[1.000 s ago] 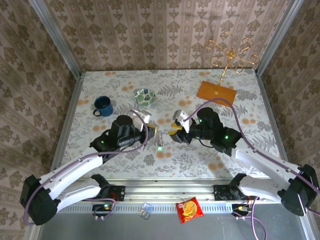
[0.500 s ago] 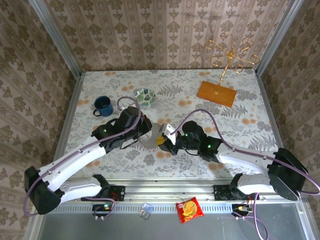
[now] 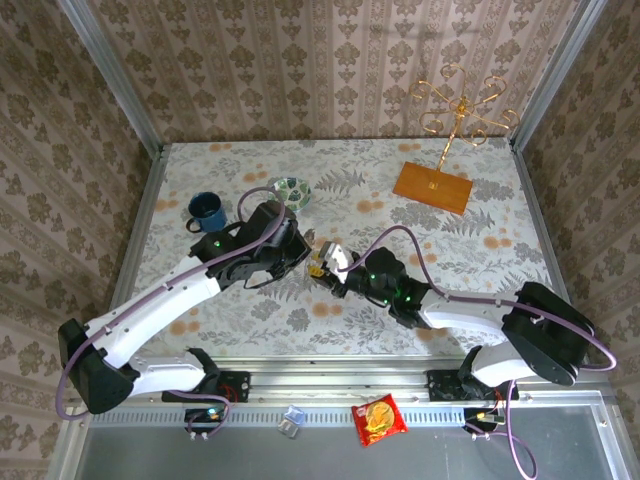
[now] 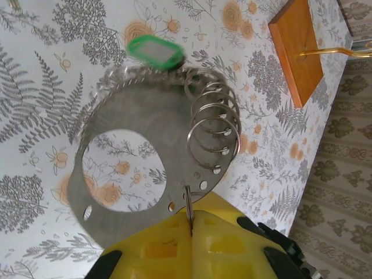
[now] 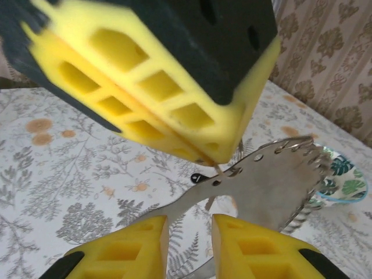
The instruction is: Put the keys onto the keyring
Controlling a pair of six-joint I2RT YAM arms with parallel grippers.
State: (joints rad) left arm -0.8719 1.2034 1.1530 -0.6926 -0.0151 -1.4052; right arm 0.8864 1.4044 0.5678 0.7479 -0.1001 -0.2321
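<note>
Yellow foam fingers (image 4: 157,253) of the left gripper (image 4: 190,216) are pressed together at the bottom centre of the left wrist view. They pinch a small wire ring on the lower rim of the flat grey metal keyring (image 4: 154,113), held over the fern-patterned tablecloth (image 4: 35,116). A bright green key tag sits at the hoop's upper edge; I cannot tell whether it is threaded on or merely lies beside it.

In the right wrist view the right gripper (image 5: 190,241) has its fingers slightly spread at the bottom centre, with table pattern visible between them, just below the left pads.

The hold is on a small wire ring alone, so a nudge from the right fingers could swivel the hoop or pull it loose. The two sets of pads are also near enough to collide, and the small wire split rings (image 4: 212,131) could snag.

The dark key is too small to pick out with certainty. From overhead the hoop is hard to make out between the wrists.
</note>
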